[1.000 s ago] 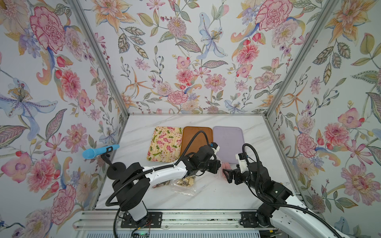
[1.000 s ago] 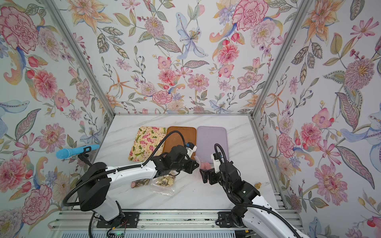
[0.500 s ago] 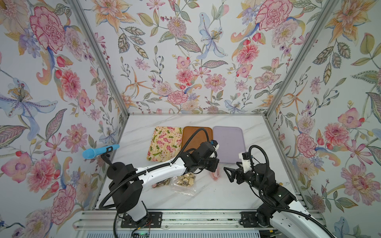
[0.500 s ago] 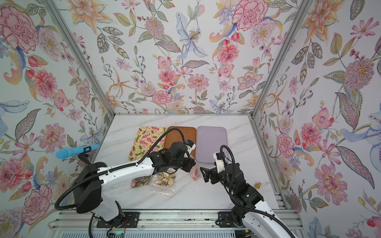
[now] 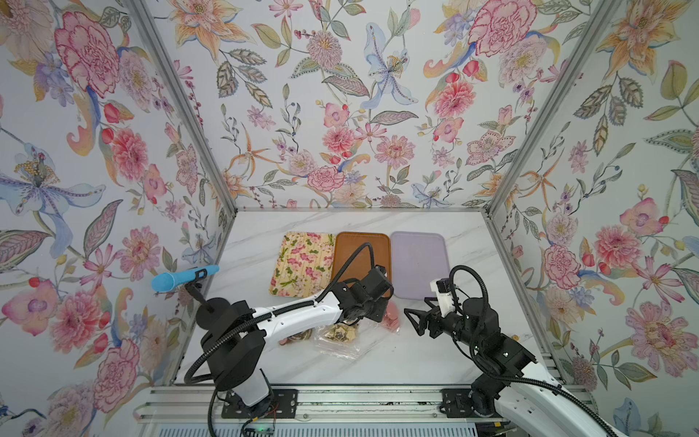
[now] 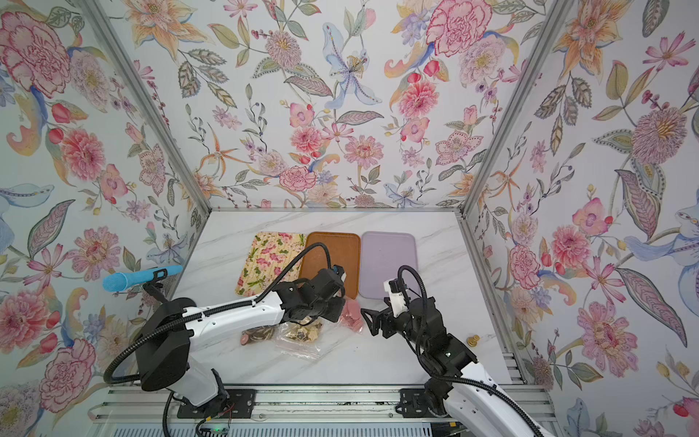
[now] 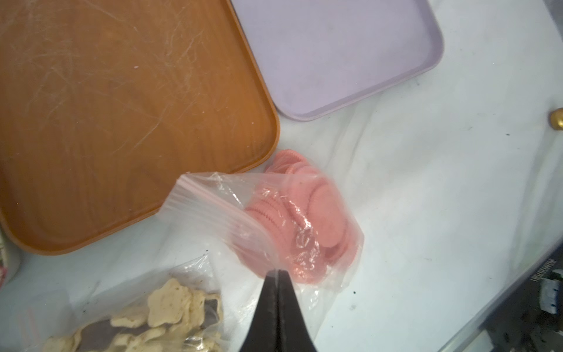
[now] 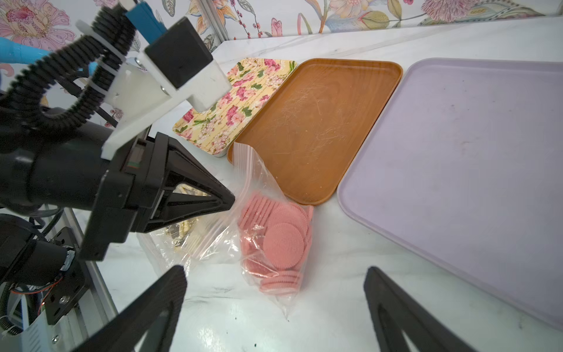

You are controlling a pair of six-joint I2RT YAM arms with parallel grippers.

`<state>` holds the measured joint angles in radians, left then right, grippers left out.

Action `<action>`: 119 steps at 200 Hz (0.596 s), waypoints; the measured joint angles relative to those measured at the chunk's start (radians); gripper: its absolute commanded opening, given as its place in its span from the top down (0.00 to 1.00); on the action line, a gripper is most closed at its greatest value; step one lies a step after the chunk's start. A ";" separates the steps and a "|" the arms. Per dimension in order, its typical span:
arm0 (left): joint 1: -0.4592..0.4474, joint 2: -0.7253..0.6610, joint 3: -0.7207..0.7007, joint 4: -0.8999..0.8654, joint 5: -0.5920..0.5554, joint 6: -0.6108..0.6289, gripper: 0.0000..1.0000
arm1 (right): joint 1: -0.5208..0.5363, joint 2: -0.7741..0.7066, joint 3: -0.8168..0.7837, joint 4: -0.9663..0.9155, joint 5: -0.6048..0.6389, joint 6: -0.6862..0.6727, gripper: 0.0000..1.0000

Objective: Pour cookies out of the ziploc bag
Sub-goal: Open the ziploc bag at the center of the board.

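The left pincer (image 7: pixel 277 275) is pressing its two jaws together and is pinching the clear plastic of the ziploc bag (image 7: pixel 213 210), at the edge just beside the pink cookies (image 7: pixel 316 207). The cookies are lying inside the bag as a loose heap of flat rounds. The heap is hanging in the bag above the white counter (image 5: pixel 397 363), just in front of the near corners of the brown tray (image 5: pixel 363 249) and the lilac tray (image 5: pixel 420 261). The zip strip of the bag is standing up above the cookies, toward the brown tray. I cannot tell if the strip is sealed.

The right pincer (image 5: pixel 412 321) is holding its jaws spread wide and is gripping nothing. It is hovering near the bag on the side away from the left arm, with its tips pointing at the cookies but not touching them.

A second bag (image 5: pixel 340 335), with cream and dark flower-shaped cookies, is lying flat on the counter, partly under the left arm. A flowered tray (image 5: pixel 302 261) is lying beside the brown tray, on the side away from the lilac one.
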<state>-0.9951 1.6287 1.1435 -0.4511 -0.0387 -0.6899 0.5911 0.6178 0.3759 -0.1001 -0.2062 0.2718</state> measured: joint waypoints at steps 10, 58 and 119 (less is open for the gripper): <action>0.000 0.006 0.003 -0.016 -0.030 0.004 1.00 | 0.000 0.020 0.000 0.020 -0.011 -0.004 0.06; -0.024 0.030 0.122 -0.062 -0.057 0.048 1.00 | 0.000 0.083 0.001 0.043 -0.031 -0.024 0.07; -0.093 -0.023 0.198 -0.045 0.026 0.066 1.00 | 0.000 -0.002 -0.001 0.045 -0.042 -0.030 0.07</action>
<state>-1.0878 1.6058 1.3418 -0.4965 -0.0132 -0.6235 0.5911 0.6163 0.3748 -0.0547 -0.2481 0.2420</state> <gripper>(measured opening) 0.048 0.933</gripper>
